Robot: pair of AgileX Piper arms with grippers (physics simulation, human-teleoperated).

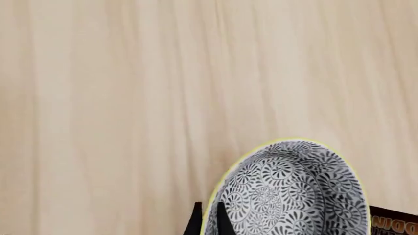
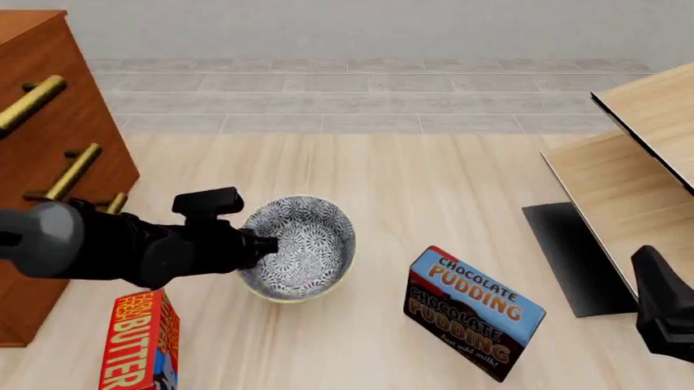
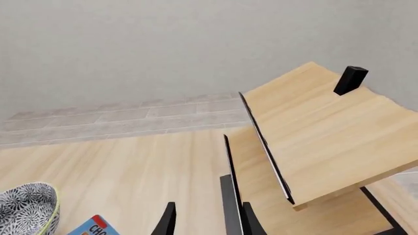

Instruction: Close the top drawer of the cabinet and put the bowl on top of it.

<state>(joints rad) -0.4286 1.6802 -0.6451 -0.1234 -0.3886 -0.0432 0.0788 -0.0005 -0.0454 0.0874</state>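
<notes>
Far left edge of the desk: the cabinet (image 2: 49,130), reddish-brown, w/ brass bar handles sticking out toward the middle. Can't tell from here if the top drawer (image 2: 31,99) is shut or ajar, since only its handle and a bit of the front show.

Near front-left corner, a butter box (image 2: 139,341) stands just under the left arm. The left gripper (image 2: 263,244) reaches across from the left and its fingers (image 1: 222,223) pinch the rim of the bowl (image 2: 301,256), one finger inside, one outside. So clenched on the bowl rim. The bowl is tipped, its patterned inside facing up and toward the camera; it's left of centre, apart from the cabinet and not on top of it.

Right of the bowl, near the front edge, a chocolate pudding box (image 2: 473,313) stands, tilted.

Far right: pale wood furniture (image 2: 629,162) w/ black edges. Right gripper (image 3: 205,220) is near the front-right corner; fingers apart, nothing between them, so released.
</notes>
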